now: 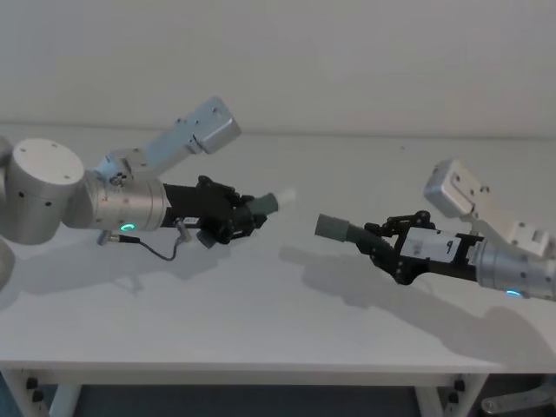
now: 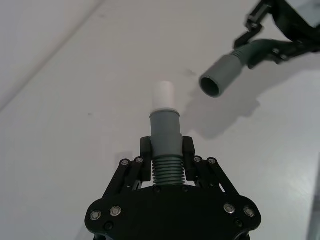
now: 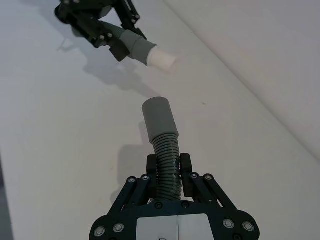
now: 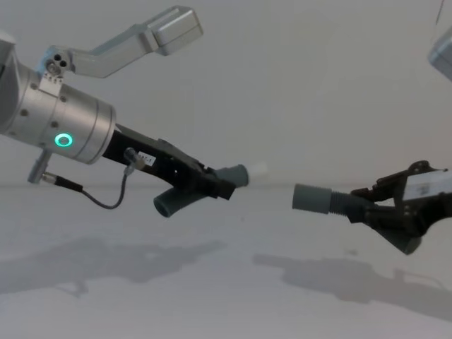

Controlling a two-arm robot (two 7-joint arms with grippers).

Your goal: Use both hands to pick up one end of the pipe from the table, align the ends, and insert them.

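Gripping white-tipped pipe piece [image 1: 261, 205], left gripper [image 1: 233, 217] jaws clamped on ribbed section, above surface [image 1: 278, 321]. Right gripper [image 1: 389, 239] jaws clamped on second pipe piece [image 1: 340, 229]; collar ends facing, apart, unjoined.

I see my left gripper [image 1: 246, 217] and right gripper [image 1: 380, 238] both raised above the table, arms reaching inward from either side, fingertips pointing toward each other with a gap between, each pair of fingers clamped on a pipe piece.
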